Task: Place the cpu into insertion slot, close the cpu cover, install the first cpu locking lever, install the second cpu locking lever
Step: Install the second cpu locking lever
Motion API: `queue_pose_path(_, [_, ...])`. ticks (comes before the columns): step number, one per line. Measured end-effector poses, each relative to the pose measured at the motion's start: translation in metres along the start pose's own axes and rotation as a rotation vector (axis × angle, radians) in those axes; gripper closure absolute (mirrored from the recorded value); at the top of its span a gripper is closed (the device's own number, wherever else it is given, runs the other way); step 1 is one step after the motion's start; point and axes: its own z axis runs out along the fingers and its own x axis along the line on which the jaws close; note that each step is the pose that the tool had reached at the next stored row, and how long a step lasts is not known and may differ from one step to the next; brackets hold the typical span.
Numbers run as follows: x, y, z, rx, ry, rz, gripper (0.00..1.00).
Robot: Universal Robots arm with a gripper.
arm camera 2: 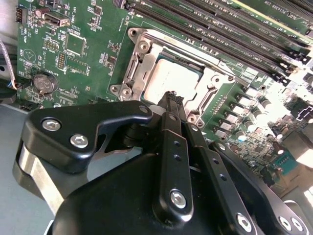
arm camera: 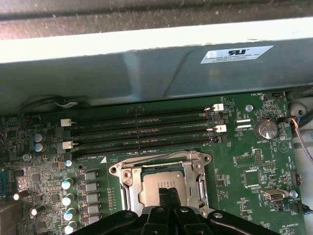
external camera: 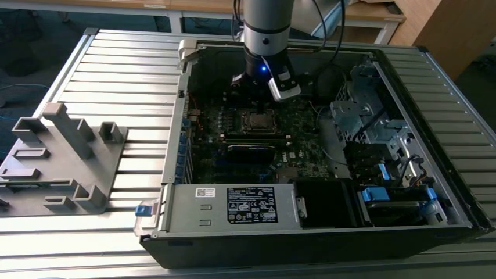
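Black gripper (arm camera 2: 171, 98) fingers, pressed together with nothing between them, hang just over the socket (arm camera: 164, 188), tips close to the chip (arm camera 2: 168, 81). That chip already lies flat in the socket, its silver top facing up. Over it the cover (arm camera 2: 139, 61) appears folded down, framing it through its window. Whether either locking lever is latched I cannot tell. Memory slots (arm camera: 142, 129) run parallel beside the socket on the green motherboard (arm camera: 254, 166).

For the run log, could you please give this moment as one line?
tool: shut, empty, tips over socket | cpu: seated in insertion slot | cpu cover: closed over it | levers: cannot tell
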Motion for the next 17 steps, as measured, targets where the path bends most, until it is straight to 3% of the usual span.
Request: queue_pose_path(17, [-0.0001, 0.0001, -0.0015, 0.0000, 0.0000, 0.000, 0.89])
